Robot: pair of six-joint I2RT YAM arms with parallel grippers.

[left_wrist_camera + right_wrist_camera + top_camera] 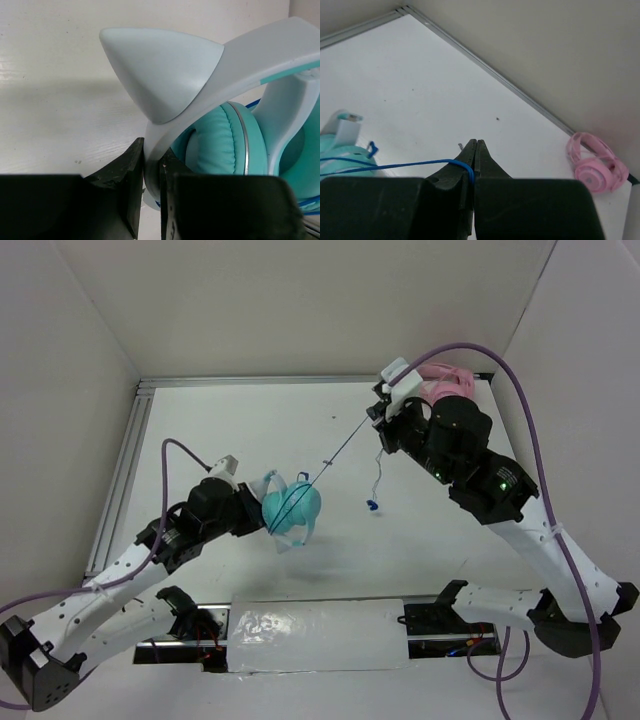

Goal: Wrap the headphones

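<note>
Left tool (152, 167) tight on headphones (220, 142)

You see your right gripper (475, 143), its 2 fingers (487, 162) pressed together on the blue cable (395, 165), which runs left to the teal headphones (340, 150), with pink headphones (596, 165) far right on the table (420, 65).
</note>
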